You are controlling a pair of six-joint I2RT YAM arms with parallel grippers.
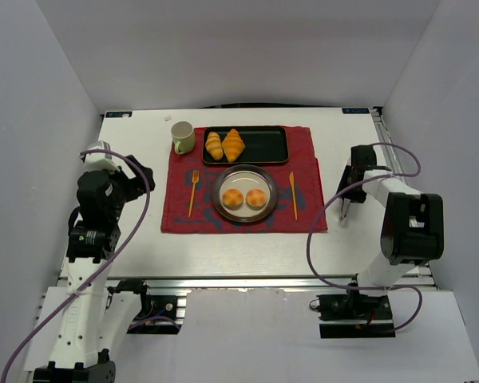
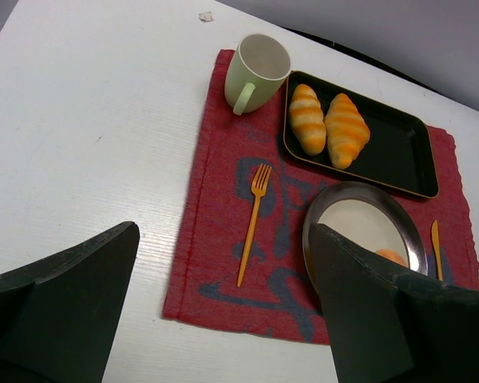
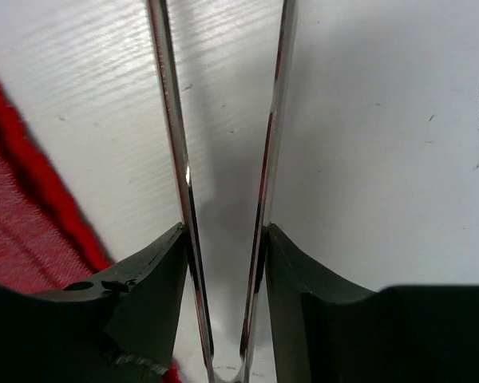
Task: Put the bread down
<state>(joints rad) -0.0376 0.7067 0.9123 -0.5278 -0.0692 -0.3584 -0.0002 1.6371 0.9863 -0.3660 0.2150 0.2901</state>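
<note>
Two small round golden buns (image 1: 233, 198) (image 1: 256, 197) lie side by side on the round metal plate (image 1: 245, 171) in the middle of the red mat (image 1: 176, 199). One bun's edge (image 2: 391, 256) peeks past my finger in the left wrist view. My left gripper (image 1: 136, 179) (image 2: 223, 239) is open and empty, above the table left of the mat. My right gripper (image 1: 351, 190) (image 3: 226, 231) is opening around metal tongs (image 3: 173, 128) (image 1: 343, 211), over bare table just right of the mat. The tong arms stand apart with nothing between them.
A black tray (image 1: 267, 146) with two ridged croissants (image 1: 224, 145) lies at the mat's back. A pale green mug (image 1: 183, 136) stands at the back left. An orange fork (image 1: 193, 194) lies left of the plate, an orange knife (image 1: 293, 195) right of it.
</note>
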